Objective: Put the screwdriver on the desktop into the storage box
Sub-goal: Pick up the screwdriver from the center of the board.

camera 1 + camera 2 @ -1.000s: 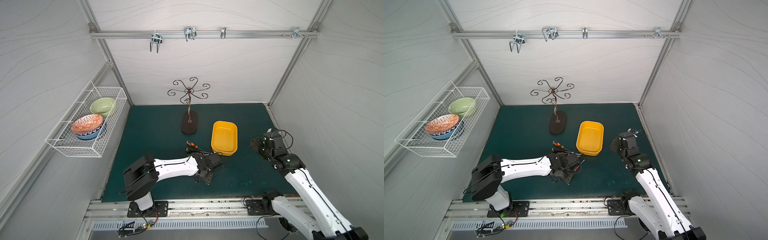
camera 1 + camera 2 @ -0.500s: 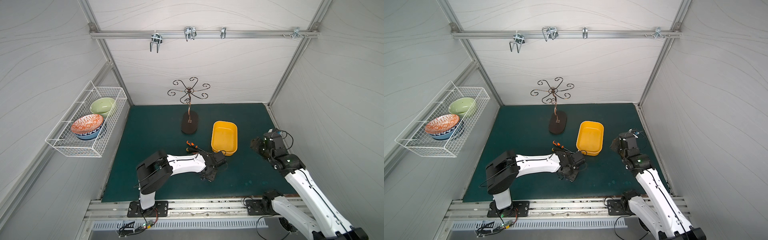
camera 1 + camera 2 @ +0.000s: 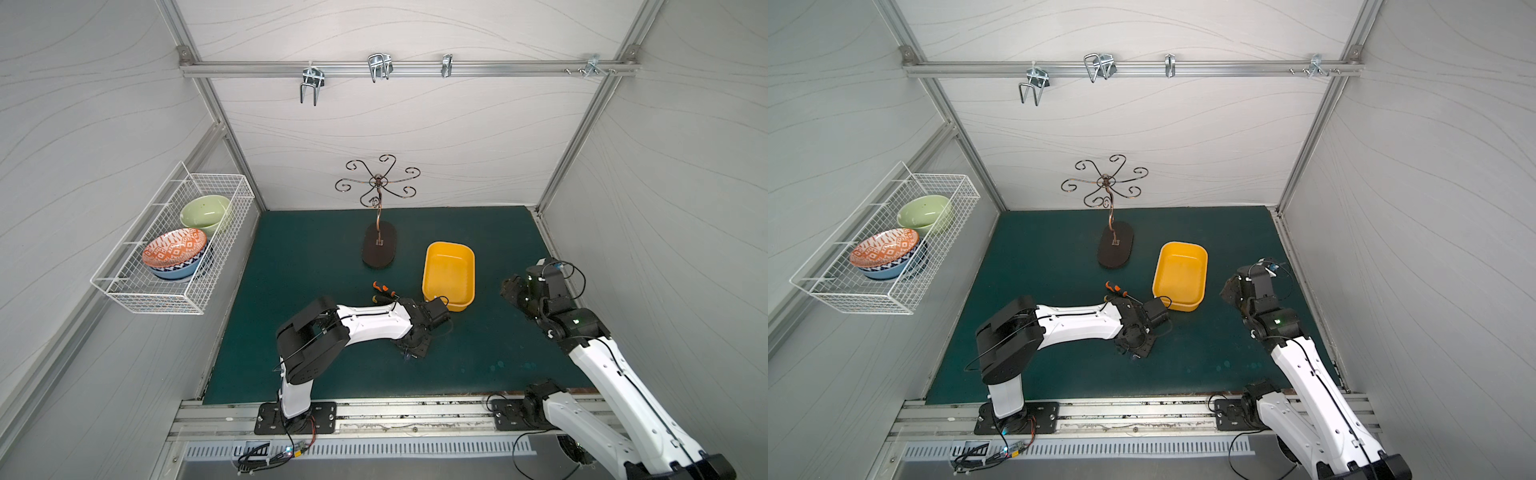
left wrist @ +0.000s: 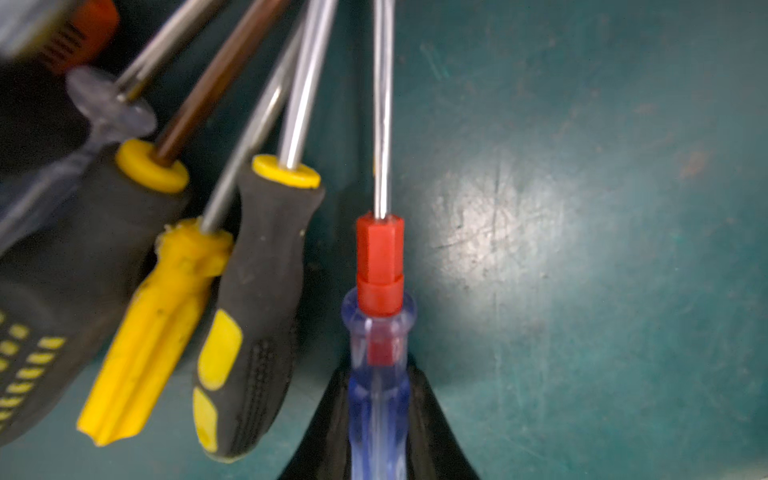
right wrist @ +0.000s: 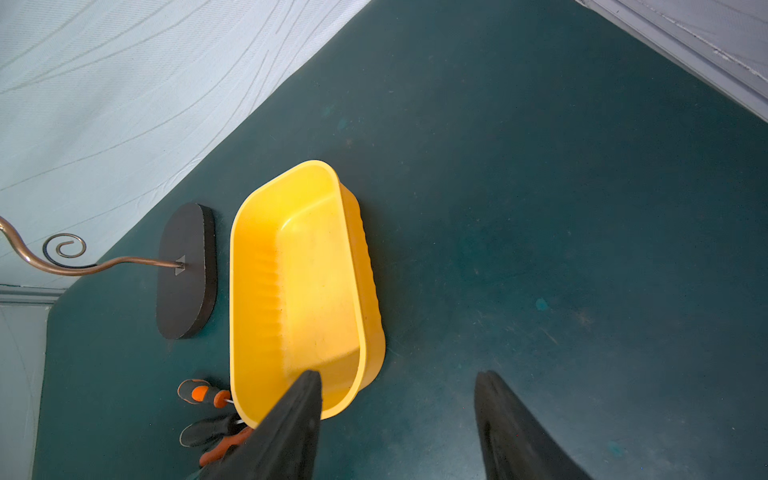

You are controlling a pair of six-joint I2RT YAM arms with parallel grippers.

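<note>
Toward the near edge of the worktop (image 3: 316, 257), about mid-width, the left arm (image 3: 370, 324) reaches low and its black jaws are clamped on the handle of the blue screwdriver (image 4: 380, 266). This tool has a clear blue plastic handle, smooth and fluted, with a red hexagonal collar and a thin bright steel shaft. Whether it has left the surface I cannot tell. In both top views the arm hides most of it.

Just beside it lie its neighbours. One is a black-and-yellow screwdriver (image 4: 257, 299) with a matte, stippled rubber handle, and next to that is a yellow-handled screwdriver (image 4: 153, 332) of hard, chipped plastic. Their shafts fan out close to the held one.

I judge two risks. The slick handle may twist in the grip under the weight of the long shaft. A crooked lift may also drag the neighbours along.

Further in, the right arm (image 3: 582, 353) hovers with its jaws apart and empty.

The storage box (image 3: 449, 276) stands a little beyond the left arm. It is glossy yellow, round-cornered, ribbed on its walls and empty. A drooping tip could catch its lip and shove the light tub.

Nearer the far edge stands a scroll-hooked metal stand (image 3: 379, 249) on a dark oval base.
</note>
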